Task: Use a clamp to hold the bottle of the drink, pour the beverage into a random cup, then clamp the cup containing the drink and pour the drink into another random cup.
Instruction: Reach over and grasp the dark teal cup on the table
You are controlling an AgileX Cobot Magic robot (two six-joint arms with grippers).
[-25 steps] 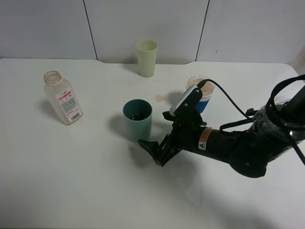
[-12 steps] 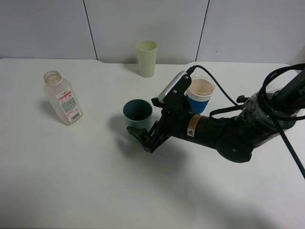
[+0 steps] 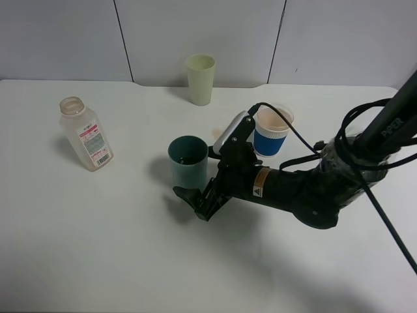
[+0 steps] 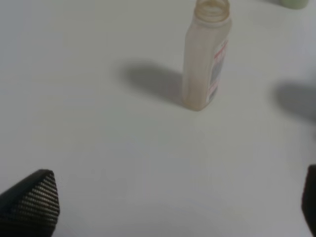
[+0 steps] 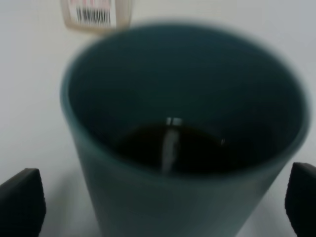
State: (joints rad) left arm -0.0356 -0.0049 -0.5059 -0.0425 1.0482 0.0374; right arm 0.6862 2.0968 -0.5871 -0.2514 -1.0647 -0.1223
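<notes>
Midway across the table [image 3: 98, 248], I had the right gripper [image 3: 194, 201] spread wide and empty just beside the teal-green tumbler [image 3: 188, 163] of beverage [image 5: 170, 148], which I judged needed clamping, then tipping into the blue-banded cup [image 3: 272, 134].

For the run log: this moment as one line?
stage: pre-grasp | right gripper: open, facing teal-green tumbler, no grip | tumbler: upright, dark liquid inside | left gripper: open, empty | clear squarish plastic bottle: upright, uncapped
</notes>
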